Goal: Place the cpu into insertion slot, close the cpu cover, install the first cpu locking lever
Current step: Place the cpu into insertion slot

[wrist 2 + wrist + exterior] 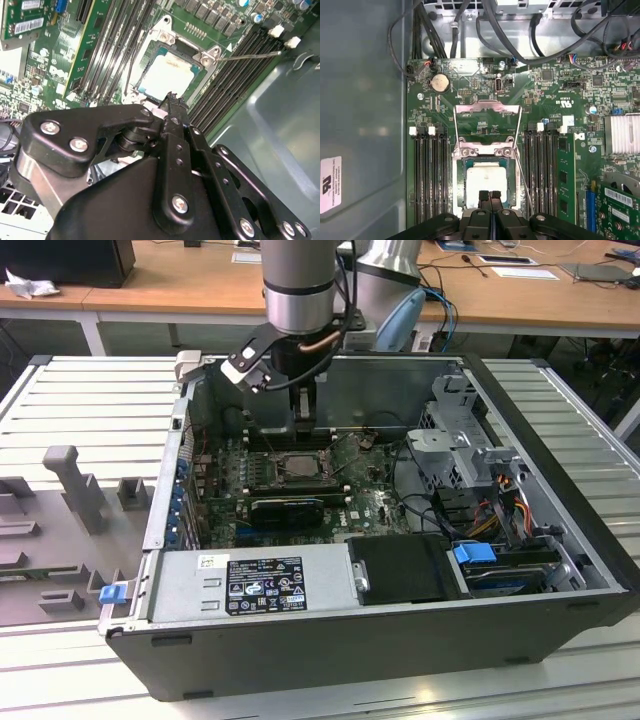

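Cpu: seated flat, pale top showing
Cpu cover: swung open, off the cpu
Gripper: fingers pressed together, tips over cpu edge

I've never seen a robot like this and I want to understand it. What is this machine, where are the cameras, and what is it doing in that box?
It is one robot arm with a gripper, a kind of pincer hand. The exterior view comes from a camera standing away from the arm. It shows the arm reaching down into an open computer case that lies on a slatted table. Both wrist views come from cameras riding on the arm, so they look closely at the green board inside. The cpu, a pale silver square, lies in its socket there. The cpu cover, a thin metal frame, is flipped open. The gripper's two black fingers are pressed together, holding nothing, close over the cpu. I cannot tell if they touch it.
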You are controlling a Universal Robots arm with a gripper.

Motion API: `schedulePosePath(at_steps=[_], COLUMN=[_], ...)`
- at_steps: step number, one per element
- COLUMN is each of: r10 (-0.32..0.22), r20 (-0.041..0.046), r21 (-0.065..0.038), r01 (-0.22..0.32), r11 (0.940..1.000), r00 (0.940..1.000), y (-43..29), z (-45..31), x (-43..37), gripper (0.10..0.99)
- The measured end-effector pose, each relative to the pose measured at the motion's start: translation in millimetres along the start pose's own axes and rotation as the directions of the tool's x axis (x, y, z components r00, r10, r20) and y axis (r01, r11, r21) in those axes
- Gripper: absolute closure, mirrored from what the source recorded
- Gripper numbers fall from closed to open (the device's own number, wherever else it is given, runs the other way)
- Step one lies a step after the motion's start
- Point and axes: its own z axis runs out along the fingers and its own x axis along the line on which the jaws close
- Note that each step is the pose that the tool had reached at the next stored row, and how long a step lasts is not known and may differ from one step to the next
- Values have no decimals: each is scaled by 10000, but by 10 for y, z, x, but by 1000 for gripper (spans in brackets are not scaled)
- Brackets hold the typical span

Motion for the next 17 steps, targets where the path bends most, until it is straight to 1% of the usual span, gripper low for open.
schedulePosePath(at_steps=[3, 5, 8, 11, 14, 17], r10=[4, 6, 5, 5, 5, 4], r20=[-51, -48, -50, -50, -51, -51], r21=[13, 16, 14, 14, 14, 13], r01=[-4, -6, -5, -5, -5, -4], r11=[10000, 10000, 10000, 10000, 10000, 10000], r00=[10000, 10000, 10000, 10000, 10000, 10000], y=[32, 32, 35, 39, 41, 46], z=[3, -7, -47, -103, -126, -200], x=[1, 0, 1, 2, 2, 3], gripper=[980, 980, 980, 980, 980, 980])
